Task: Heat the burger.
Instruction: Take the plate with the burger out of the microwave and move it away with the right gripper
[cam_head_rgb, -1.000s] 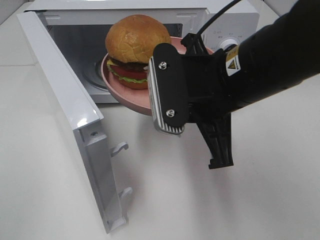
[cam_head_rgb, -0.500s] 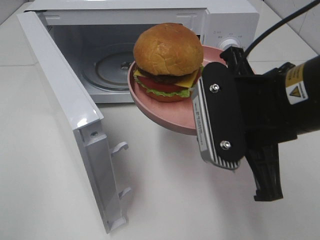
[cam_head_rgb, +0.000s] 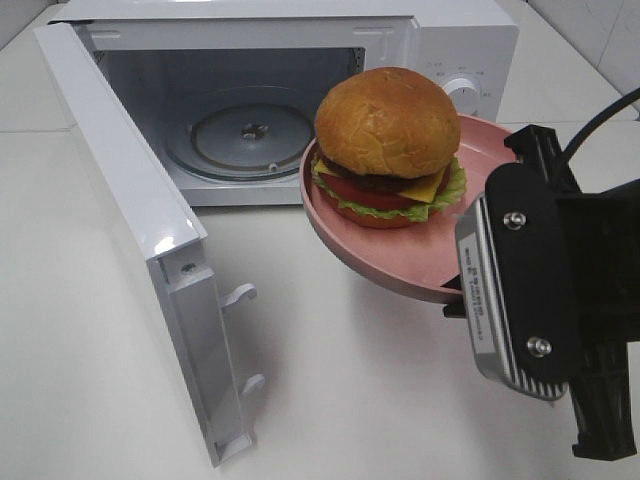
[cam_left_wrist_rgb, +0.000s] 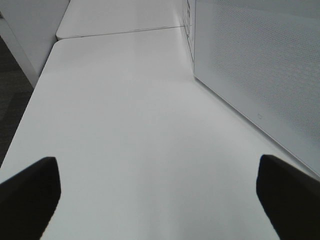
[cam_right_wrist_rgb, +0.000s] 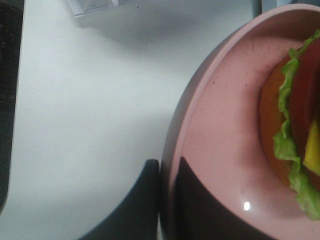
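Right gripper (cam_head_rgb: 462, 300) clamps the pink plate (cam_head_rgb: 385, 262) rim, the burger (cam_head_rgb: 388, 146) upright, before the open microwave (cam_head_rgb: 250, 110); left gripper (cam_left_wrist_rgb: 160, 192) gapes empty over bare table (cam_left_wrist_rgb: 125, 125)

The microwave (cam_head_rgb: 280, 90) cavity is unobstructed, its door (cam_head_rgb: 140, 230) swung out toward 7 o'clock; the raised plate (cam_head_rgb: 400, 262) with burger (cam_head_rgb: 388, 145) blocks its 4 o'clock corner.

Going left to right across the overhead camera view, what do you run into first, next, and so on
Open microwave door → glass turntable inside the microwave → burger on the pink plate → right gripper, shut on the plate's rim.
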